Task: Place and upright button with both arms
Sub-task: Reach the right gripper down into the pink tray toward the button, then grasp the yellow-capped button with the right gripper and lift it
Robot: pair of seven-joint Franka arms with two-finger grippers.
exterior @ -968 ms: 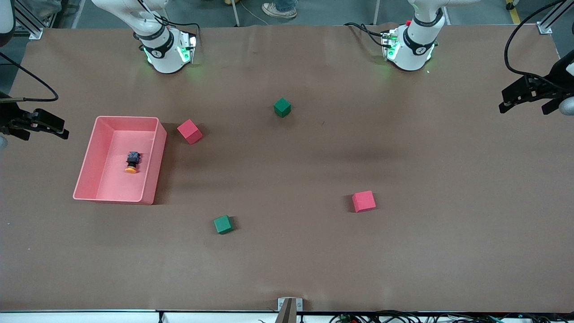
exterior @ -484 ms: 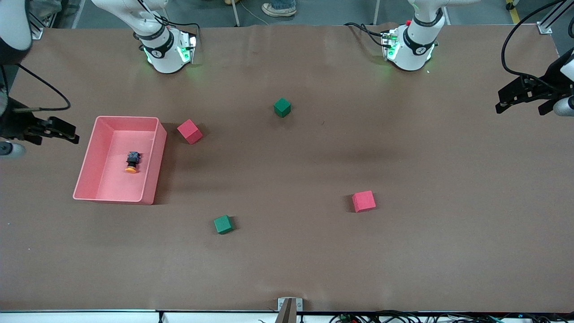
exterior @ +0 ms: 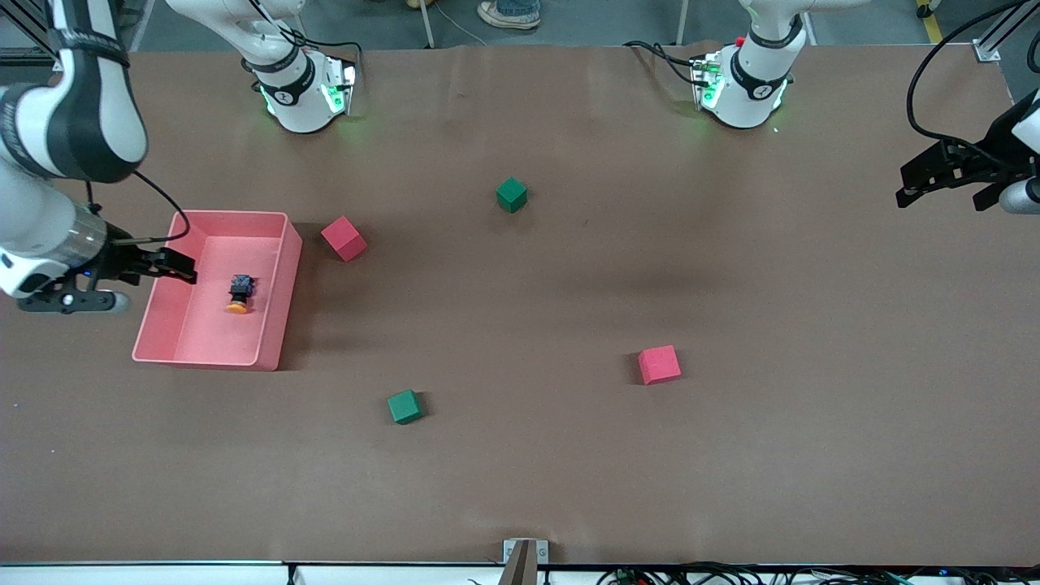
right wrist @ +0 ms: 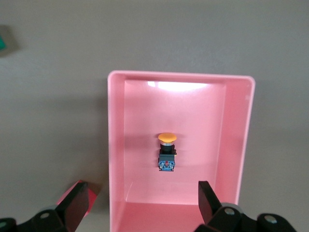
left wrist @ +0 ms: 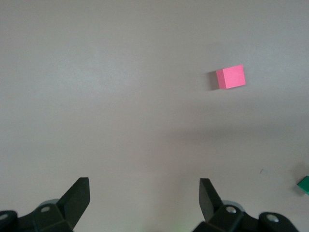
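Observation:
The button (exterior: 239, 293) lies on its side in the pink bin (exterior: 270, 325), with its orange cap toward the front camera. The right wrist view shows it too (right wrist: 167, 151), black body and orange cap, on the bin floor (right wrist: 193, 125). My right gripper (exterior: 183, 268) is open and empty, over the bin wall at the right arm's end, apart from the button. In its own view the right gripper (right wrist: 142, 193) has its fingers spread wide. My left gripper (exterior: 914, 185) is open and empty, waiting over the left arm's end of the table, and in its own view (left wrist: 143, 186) it sees a red cube and the edge of a green cube.
A red cube (exterior: 343, 238) sits beside the bin. A green cube (exterior: 511, 195) lies mid-table toward the bases. A second green cube (exterior: 404, 406) and a second red cube (exterior: 659, 364) lie nearer the front camera. The left wrist view shows a red cube (left wrist: 231, 77).
My right arm has swung in from the table's end, carrying its gripper over the bin's wall toward the button. The left gripper has barely moved. The button and cubes are still.

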